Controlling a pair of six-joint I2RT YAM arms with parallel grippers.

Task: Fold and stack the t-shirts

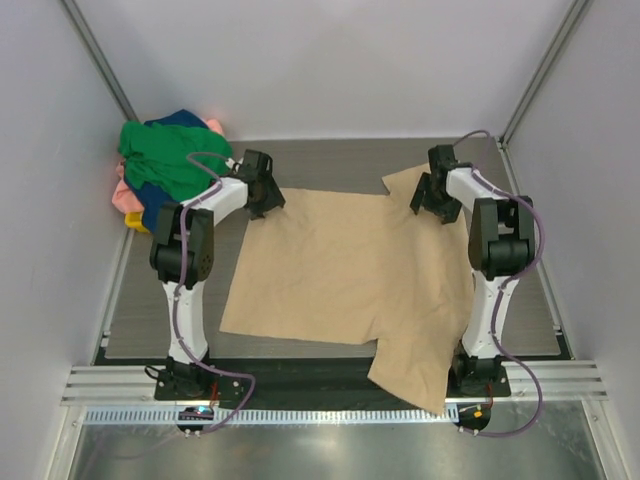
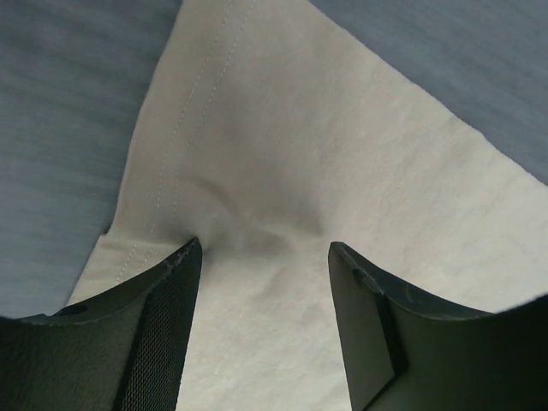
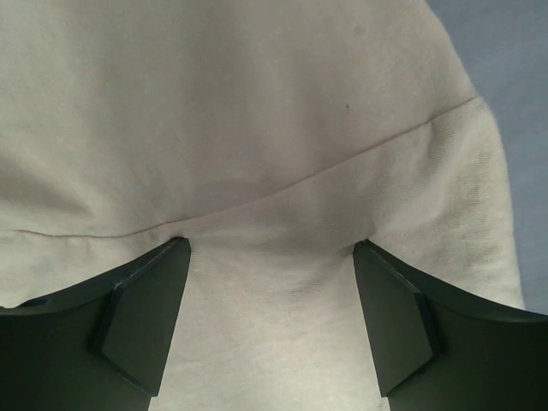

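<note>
A tan t-shirt (image 1: 340,270) lies spread flat on the table, its near right part hanging over the front edge. My left gripper (image 1: 265,195) is partly open at the shirt's far left corner, fingertips down on the cloth. In the left wrist view the gripper (image 2: 264,248) has both jaws partly apart over a hemmed corner of the tan shirt (image 2: 282,128). My right gripper (image 1: 432,200) is open at the far right sleeve. In the right wrist view the gripper (image 3: 271,244) straddles the tan cloth (image 3: 257,103) just below a seam. Green (image 1: 165,160), navy (image 1: 158,200) and pink (image 1: 125,195) t-shirts are piled at the far left.
The pile of shirts sits on a yellow cloth (image 1: 135,222) against the left wall. White walls close in the left, back and right sides. The grey table top (image 1: 330,160) shows behind the tan shirt. A metal rail (image 1: 320,385) runs along the front edge.
</note>
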